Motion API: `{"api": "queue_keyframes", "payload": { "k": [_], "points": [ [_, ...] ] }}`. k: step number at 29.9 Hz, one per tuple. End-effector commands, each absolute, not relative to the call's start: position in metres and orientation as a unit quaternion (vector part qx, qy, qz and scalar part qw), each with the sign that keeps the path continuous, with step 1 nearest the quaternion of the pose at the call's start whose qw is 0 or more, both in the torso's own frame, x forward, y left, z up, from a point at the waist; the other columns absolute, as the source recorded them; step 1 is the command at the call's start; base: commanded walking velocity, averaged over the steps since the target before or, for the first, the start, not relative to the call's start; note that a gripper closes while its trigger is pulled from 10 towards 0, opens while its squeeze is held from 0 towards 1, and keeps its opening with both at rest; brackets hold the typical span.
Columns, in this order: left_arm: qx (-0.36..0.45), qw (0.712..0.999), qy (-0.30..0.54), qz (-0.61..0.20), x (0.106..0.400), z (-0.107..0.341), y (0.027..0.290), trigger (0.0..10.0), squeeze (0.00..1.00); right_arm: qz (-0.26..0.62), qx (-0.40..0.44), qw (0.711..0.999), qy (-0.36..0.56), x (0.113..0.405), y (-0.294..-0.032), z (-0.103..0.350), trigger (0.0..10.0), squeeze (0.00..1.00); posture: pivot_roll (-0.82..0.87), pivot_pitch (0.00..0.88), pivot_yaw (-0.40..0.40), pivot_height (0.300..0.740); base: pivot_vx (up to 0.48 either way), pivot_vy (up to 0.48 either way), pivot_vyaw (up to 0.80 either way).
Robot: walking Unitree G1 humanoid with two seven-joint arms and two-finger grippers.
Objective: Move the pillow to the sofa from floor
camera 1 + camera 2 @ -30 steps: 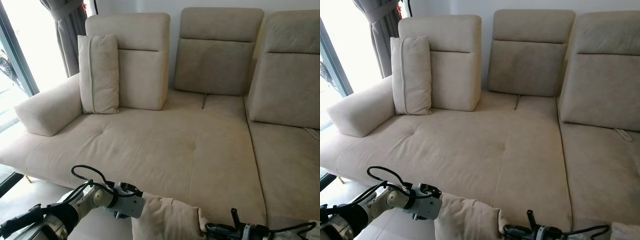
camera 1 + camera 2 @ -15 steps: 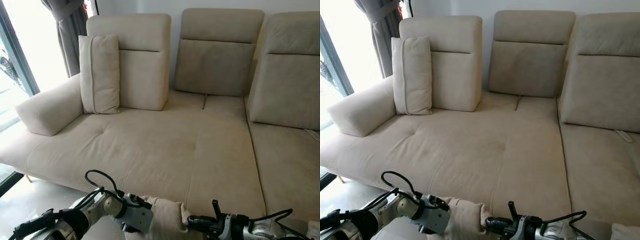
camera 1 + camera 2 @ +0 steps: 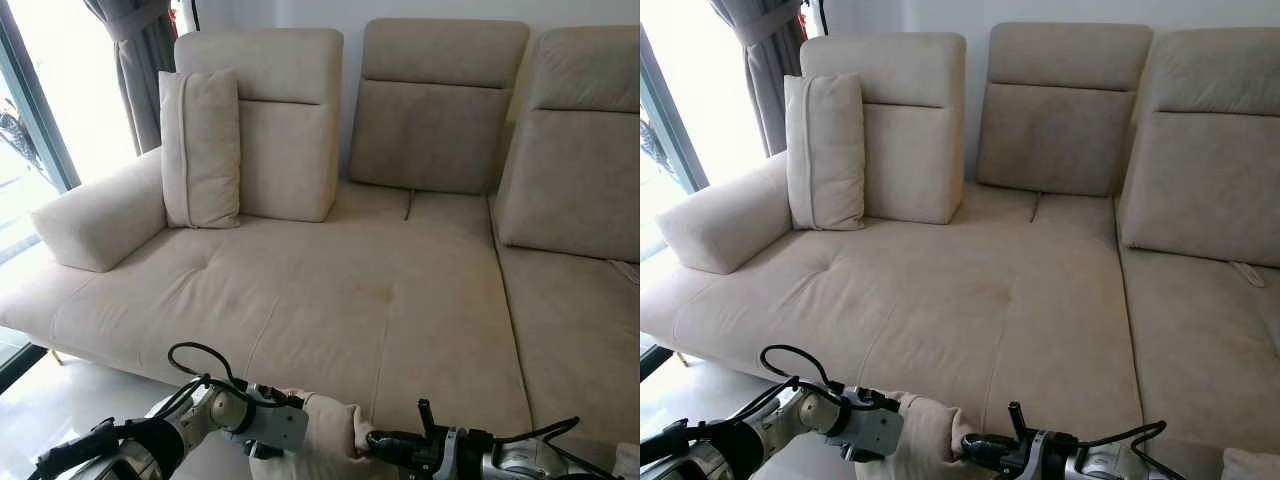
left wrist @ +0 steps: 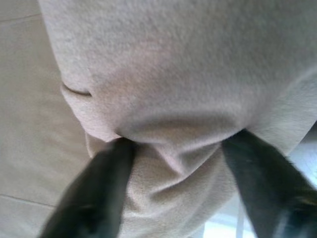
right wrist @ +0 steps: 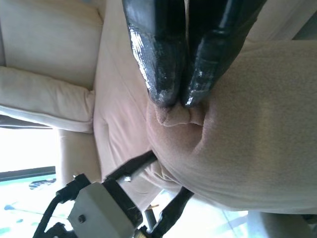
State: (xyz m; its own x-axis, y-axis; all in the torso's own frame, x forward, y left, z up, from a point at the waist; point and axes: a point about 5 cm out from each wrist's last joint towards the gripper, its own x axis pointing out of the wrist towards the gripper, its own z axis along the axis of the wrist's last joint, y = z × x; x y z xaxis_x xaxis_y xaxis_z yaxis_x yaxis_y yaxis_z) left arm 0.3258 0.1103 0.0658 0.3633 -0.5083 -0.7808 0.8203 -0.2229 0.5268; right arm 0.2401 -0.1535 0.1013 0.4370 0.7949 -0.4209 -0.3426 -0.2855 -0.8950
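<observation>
The soft beige fabric pillow [image 3: 325, 440] was held up between the two grippers at the bottom of the head views, in front of the sofa's near edge and not resting on the seat. The left gripper [image 4: 173, 148] gripped the pillow from the robot's left: in the left wrist view its two black fingers [image 4: 96, 191] stood apart with a thick fold of the fabric bunched between them, so it was clenched on the pillow. The right gripper [image 5: 178, 101] gripped from the robot's right: in the right wrist view its fingertips [image 5: 161, 91] were pressed nearly together on a small pinch of fabric at the pillow's edge, so it too was grasping the pillow. In that view the left gripper's grey housing and black cables appeared across the pillow.

Beyond the pillow lay the large beige upholstered corner sofa [image 3: 330, 290], with a broad flat seat, three upright back cushions and a rounded armrest [image 3: 95, 220] on the robot's left. A second, rectangular beige cushion [image 3: 200, 148] stood upright on the seat, leaning against the leftmost back cushion, just beside the armrest. Behind that end hung a grey curtain [image 3: 140, 60] beside a bright window [image 3: 40, 90]. Pale glossy floor [image 3: 60, 400] showed below the sofa's front left edge.
</observation>
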Motion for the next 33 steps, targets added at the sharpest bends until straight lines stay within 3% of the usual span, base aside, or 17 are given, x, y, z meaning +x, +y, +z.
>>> {"api": "queue_keyframes", "payload": {
  "k": [1, 12, 14, 16, 17, 18, 19, 20, 21, 25, 33],
  "points": [
    [0.542, 0.614, 0.146, -0.555, 0.321, 0.060, 0.109, 0.0, 0.00, 0.483, -0.622, 0.579, -0.211, 0.243, -0.148, 0.110, 0.0, 0.00, 0.15, 0.000, 0.028, 0.545, 0.000, 0.000, 0.00],
    [0.532, 0.633, 0.127, -0.548, 0.322, 0.065, 0.109, 0.0, 0.00, 0.424, -0.625, 0.629, -0.181, 0.258, -0.168, 0.111, 0.0, 0.00, 0.16, 0.000, 0.024, 0.545, 0.000, 0.000, 0.00],
    [0.530, 0.664, 0.109, -0.516, 0.330, 0.076, 0.109, 0.0, 0.00, 0.388, -0.600, 0.679, -0.167, 0.264, -0.172, 0.112, 0.0, 0.00, 0.15, 0.000, 0.026, 0.545, 0.000, 0.000, 0.00],
    [0.530, 0.664, 0.109, -0.516, 0.330, 0.076, 0.109, 0.0, 0.00, 0.388, -0.600, 0.679, -0.167, 0.264, -0.172, 0.112, 0.0, 0.00, 0.15, 0.000, 0.026, 0.545, 0.000, 0.000, 0.00],
    [0.528, 0.692, 0.093, -0.484, 0.337, 0.084, 0.108, 0.0, 0.00, 0.370, -0.583, 0.705, -0.163, 0.265, -0.173, 0.112, 0.0, 0.00, 0.15, 0.000, 0.027, 0.545, 0.000, 0.000, 0.00],
    [0.528, 0.692, 0.093, -0.484, 0.337, 0.084, 0.108, 0.0, 0.00, 0.370, -0.583, 0.705, -0.163, 0.265, -0.173, 0.112, 0.0, 0.00, 0.15, 0.000, 0.027, 0.545, 0.000, 0.000, 0.00],
    [0.520, 0.725, 0.077, -0.444, 0.344, 0.093, 0.107, 0.0, 0.00, 0.355, -0.560, 0.731, -0.160, 0.265, -0.171, 0.110, 10.0, 0.00, 0.15, 0.000, 0.028, 0.545, 0.000, 0.000, 0.00],
    [0.505, 0.759, 0.065, -0.407, 0.350, 0.100, 0.106, 4.0, 0.00, 0.347, -0.543, 0.748, -0.159, 0.264, -0.167, 0.108, 10.0, 0.00, 0.15, 0.000, 0.028, 0.545, 0.000, 0.000, 0.00],
    [0.481, 0.794, 0.057, -0.367, 0.355, 0.105, 0.106, 10.0, 0.00, 0.336, -0.517, 0.770, -0.161, 0.262, -0.162, 0.107, 10.0, 0.00, 0.15, 0.000, 0.026, 0.545, 0.000, 0.000, 0.00],
    [0.474, 0.803, 0.058, -0.356, 0.354, 0.104, 0.107, 10.0, 0.00, 0.326, -0.498, 0.787, -0.164, 0.262, -0.159, 0.107, 10.0, 0.00, 0.16, 0.000, 0.025, 0.545, 0.000, 0.000, 0.00],
    [0.527, 0.765, 0.063, -0.366, 0.347, 0.100, 0.113, 10.0, 0.00, 0.303, -0.464, 0.811, -0.188, 0.266, -0.149, 0.117, 10.0, 0.00, 0.16, 0.000, 0.017, 0.574, 0.000, 0.000, 0.00]
  ]
}}
